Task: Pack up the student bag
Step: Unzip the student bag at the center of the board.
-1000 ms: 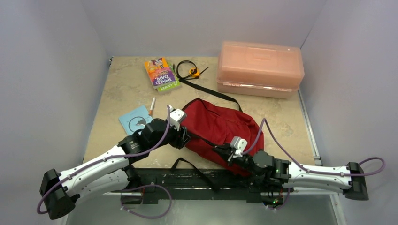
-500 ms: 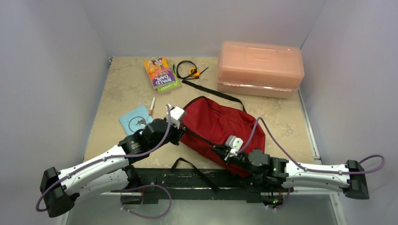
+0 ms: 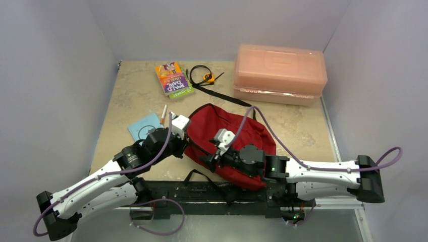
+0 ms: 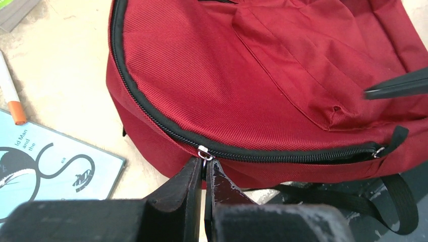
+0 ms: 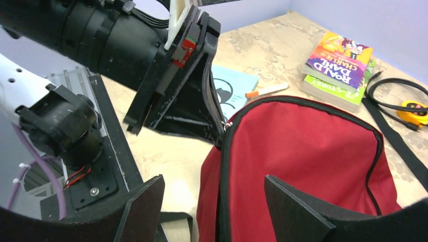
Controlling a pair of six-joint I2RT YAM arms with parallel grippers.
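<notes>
Where the right gripper sat over the near right corner of the student bag a second ago, it now sits over the bag's near side, the arm having moved a little left across the red cloth. The left gripper has drawn back a little to the left too. The bag has shifted left with it, and its far end is bunched up higher than before. The bag lies in the middle of the table, toward the front edge, with the left gripper at its left end.

The left gripper's fingers are pressed almost together on a silver zipper pull at the curved rim of the bag. The right gripper is spread wide, one finger to each side of the zipper seam, and has hold of nothing. I cannot tell whether its fingers touch the cloth.

By count:
- One bag, with two zipper pulls showing in the left wrist view, the second pull at the other end of the track.
- One pink box at the back right.
- Two books stacked at the back.
- One blue booklet left of the bag.
- One marker just beside the booklet.
- One coiled black cable with a yellow piece, next to the books.
</notes>
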